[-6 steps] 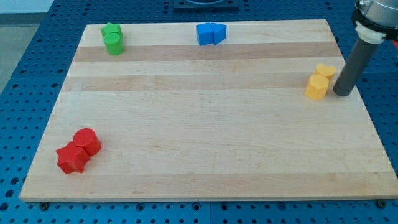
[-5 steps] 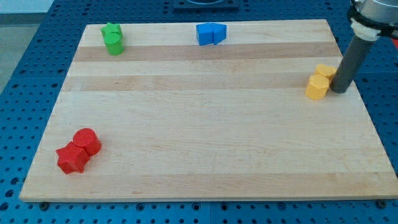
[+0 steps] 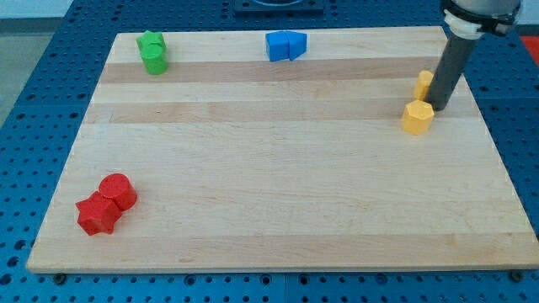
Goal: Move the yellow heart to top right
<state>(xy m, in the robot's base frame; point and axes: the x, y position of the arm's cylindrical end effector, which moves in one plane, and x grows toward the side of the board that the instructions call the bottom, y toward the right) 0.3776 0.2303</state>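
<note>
Two yellow blocks sit near the board's right edge. The upper one (image 3: 424, 84) is partly hidden behind my rod, so its shape is unclear. The lower one (image 3: 417, 117) looks hexagonal and stands just below and left of it, slightly apart. I cannot tell which one is the heart. My tip (image 3: 440, 108) rests on the board between them, touching the right side of the upper block and just up and right of the lower one.
Two green blocks (image 3: 153, 52) stand at the top left. Two blue blocks (image 3: 285, 45) stand at the top centre. Two red blocks (image 3: 106, 204) stand at the bottom left. The wooden board (image 3: 278, 168) lies on a blue perforated table.
My tip moved left and up, going in between the two yellow blocks. The upper block shifted up and left, the lower one left, so they separated.
</note>
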